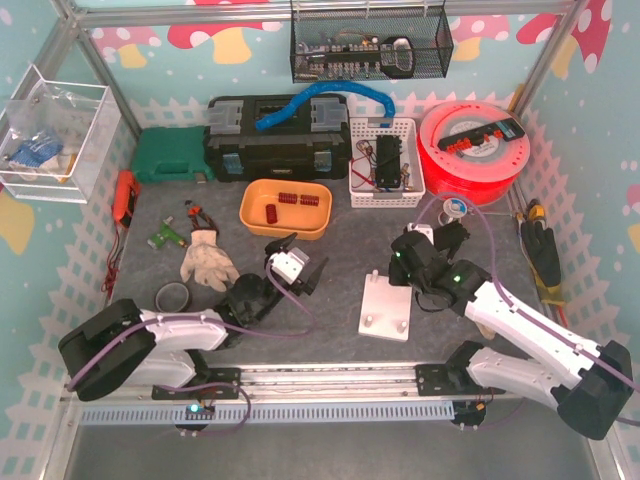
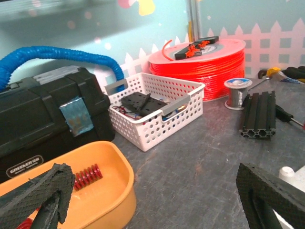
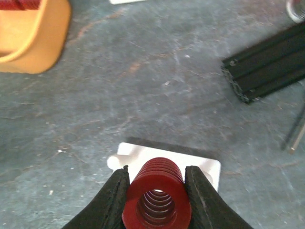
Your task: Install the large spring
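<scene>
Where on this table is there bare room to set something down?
Bare mat lies mid-table, bordered by the orange tray, white basket and white plate. Crowded: the back row around the toolbox and red spool, and the left side around the glove.

Enclosed cell, evenly lit
A dark grey mottled surface (image 1: 345, 245) lies between pale blue panel walls (image 1: 150, 72) printed with mushrooms and a white picket fence, framed by silver aluminium posts (image 1: 97, 65).

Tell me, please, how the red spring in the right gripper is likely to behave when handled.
The red spring has thick coils, so it is probably stiff, not floppy. Being round, it would likely roll if laid sideways on the table. The right gripper pinches curved sides, so it could twist.
</scene>
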Tool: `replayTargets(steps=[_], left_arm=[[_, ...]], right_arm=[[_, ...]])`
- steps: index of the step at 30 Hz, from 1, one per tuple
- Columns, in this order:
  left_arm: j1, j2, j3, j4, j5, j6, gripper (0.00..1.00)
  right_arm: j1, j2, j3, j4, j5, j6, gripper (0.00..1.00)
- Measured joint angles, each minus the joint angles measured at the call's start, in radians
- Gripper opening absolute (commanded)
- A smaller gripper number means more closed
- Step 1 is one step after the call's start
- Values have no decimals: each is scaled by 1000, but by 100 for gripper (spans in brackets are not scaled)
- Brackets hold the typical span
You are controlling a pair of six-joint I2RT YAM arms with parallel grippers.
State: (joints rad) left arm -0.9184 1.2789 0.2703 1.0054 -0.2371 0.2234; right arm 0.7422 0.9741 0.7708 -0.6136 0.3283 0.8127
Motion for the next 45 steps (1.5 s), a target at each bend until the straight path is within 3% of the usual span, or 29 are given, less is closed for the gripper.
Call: replayTargets(steps=[11,34,37,45], left_arm=[[2,-15,0,-13,-44,-16,98],[2,-15,0,-30,-60,-26,99],[2,-15,2,-30,-60,-26,99],[2,-15,7,-36,-67,-26,99]], right_arm=[[-35,23,0,-124,57,56,0],[-76,47,-92,-23,48,56,0],[-82,55,-110,5,41,55,8],[-101,79,-159,86,11,56,17]])
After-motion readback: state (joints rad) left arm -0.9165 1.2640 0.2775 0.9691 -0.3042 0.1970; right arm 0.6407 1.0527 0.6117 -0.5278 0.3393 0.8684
